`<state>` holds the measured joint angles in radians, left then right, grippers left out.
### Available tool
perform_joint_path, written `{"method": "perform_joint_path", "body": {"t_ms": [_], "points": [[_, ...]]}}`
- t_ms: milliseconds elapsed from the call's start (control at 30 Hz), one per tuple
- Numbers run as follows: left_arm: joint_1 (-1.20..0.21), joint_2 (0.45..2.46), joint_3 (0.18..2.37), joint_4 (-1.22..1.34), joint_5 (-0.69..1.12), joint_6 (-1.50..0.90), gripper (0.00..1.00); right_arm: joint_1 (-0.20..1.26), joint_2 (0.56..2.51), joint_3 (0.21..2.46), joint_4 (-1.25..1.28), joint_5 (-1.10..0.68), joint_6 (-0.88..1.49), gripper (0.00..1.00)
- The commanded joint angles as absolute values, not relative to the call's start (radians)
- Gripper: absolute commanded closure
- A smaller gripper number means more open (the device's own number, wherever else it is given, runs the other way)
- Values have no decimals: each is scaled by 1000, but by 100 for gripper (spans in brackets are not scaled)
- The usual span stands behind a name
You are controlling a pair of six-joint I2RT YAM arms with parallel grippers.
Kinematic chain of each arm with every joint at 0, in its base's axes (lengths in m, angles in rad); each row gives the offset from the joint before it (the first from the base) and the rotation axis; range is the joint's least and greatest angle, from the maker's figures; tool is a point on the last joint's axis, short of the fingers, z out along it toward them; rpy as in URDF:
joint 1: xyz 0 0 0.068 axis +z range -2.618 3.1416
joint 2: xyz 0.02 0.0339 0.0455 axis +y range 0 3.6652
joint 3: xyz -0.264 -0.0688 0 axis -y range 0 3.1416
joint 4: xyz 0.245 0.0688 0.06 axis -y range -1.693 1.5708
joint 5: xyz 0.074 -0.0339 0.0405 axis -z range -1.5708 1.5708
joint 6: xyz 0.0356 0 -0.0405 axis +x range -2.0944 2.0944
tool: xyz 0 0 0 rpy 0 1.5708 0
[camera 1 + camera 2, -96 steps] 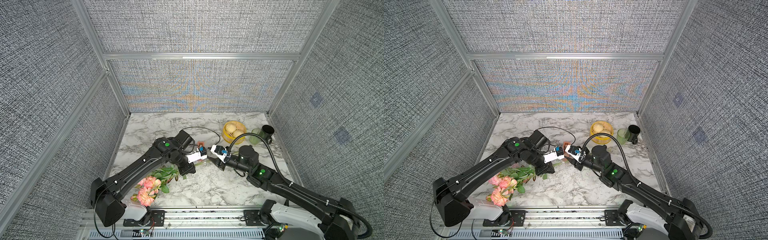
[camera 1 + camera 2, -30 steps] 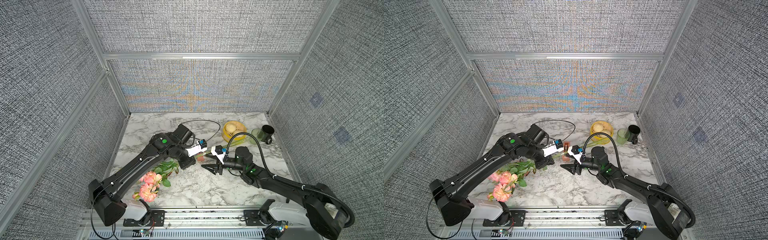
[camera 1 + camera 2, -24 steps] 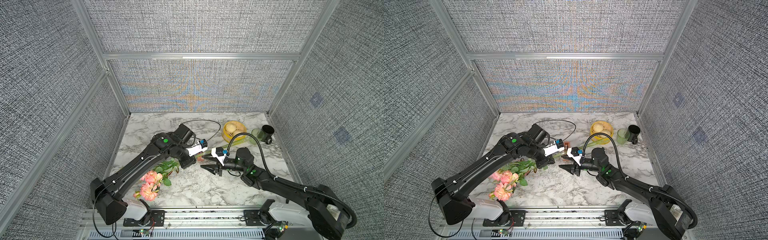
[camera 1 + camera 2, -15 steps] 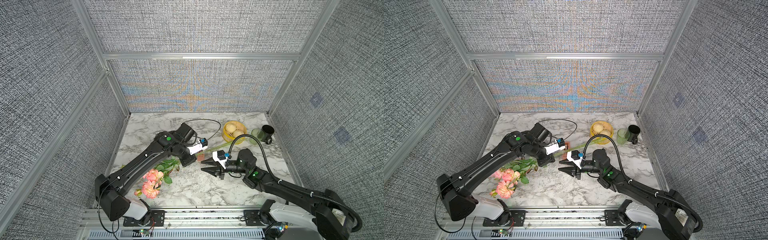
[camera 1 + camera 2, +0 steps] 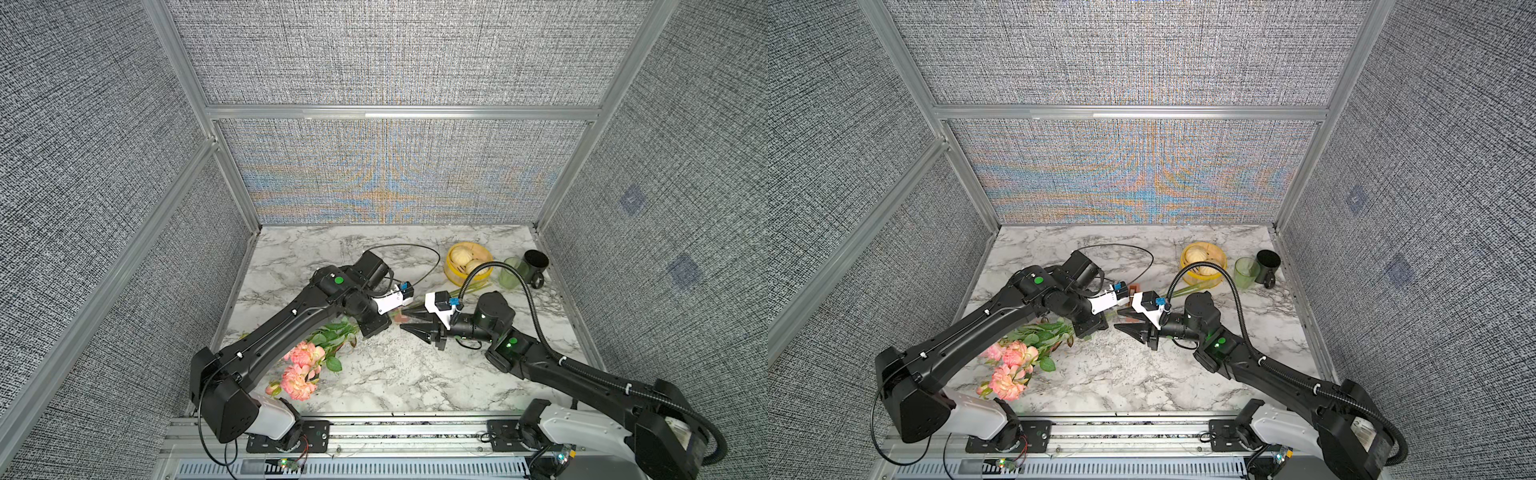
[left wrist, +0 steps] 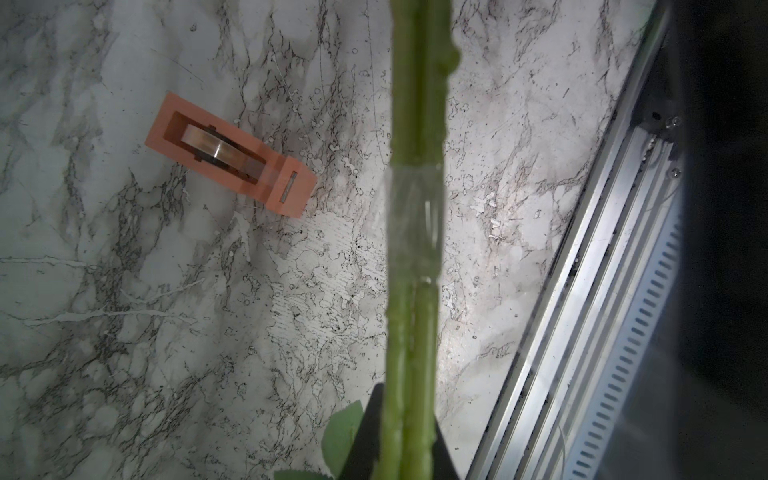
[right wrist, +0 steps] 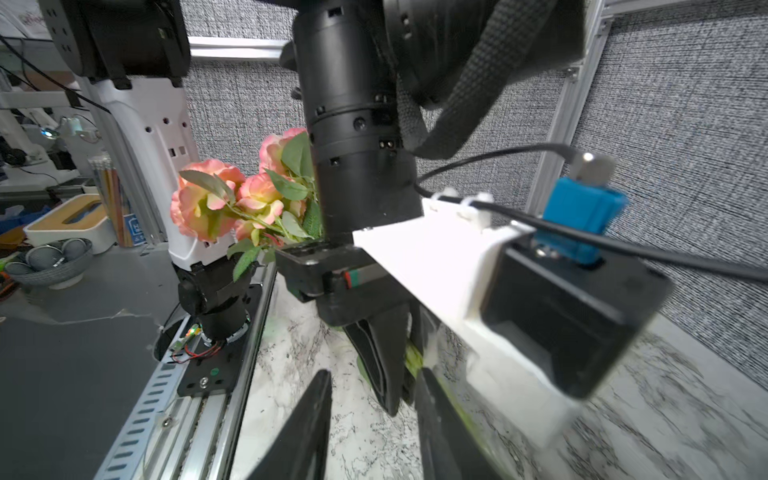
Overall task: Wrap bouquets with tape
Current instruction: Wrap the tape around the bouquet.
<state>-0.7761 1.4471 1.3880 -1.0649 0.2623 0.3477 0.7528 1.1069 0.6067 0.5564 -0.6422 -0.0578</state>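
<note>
The left claw (image 5: 376, 328) is clamped on the stems of the bouquet (image 5: 303, 365), whose blooms point toward the front left corner of the surface (image 5: 395, 374). The right claw (image 5: 409, 321) stands open and empty beside the tape dispenser (image 6: 230, 156) near the middle. A clear band of tape (image 6: 413, 216) already binds the stems, so the wrap appears largely done; no legible writing appears.
</note>
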Motion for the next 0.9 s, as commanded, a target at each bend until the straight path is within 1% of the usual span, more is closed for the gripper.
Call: {"method": "perform_joint_path", "body": {"t_ms": [0, 200, 333, 633, 767, 867], "points": [[-775, 1443, 1392, -1067, 280, 357, 100, 749, 1072, 603, 496, -565, -96, 62], [-775, 1425, 1394, -1080, 360, 350, 100, 744, 1014, 597, 371, -443, -181, 60], [-774, 1426, 1391, -1087, 410, 347, 100, 744, 1008, 609, 331, -398, -225, 60], [-775, 1497, 1423, -1166, 442, 374, 100, 744, 1018, 648, 330, -370, -198, 60], [-776, 1512, 1427, -1182, 430, 388, 100, 744, 1020, 723, 181, -278, -188, 61], [-775, 1508, 1425, -1182, 439, 394, 100, 743, 1027, 774, 40, -215, -248, 61]]}}
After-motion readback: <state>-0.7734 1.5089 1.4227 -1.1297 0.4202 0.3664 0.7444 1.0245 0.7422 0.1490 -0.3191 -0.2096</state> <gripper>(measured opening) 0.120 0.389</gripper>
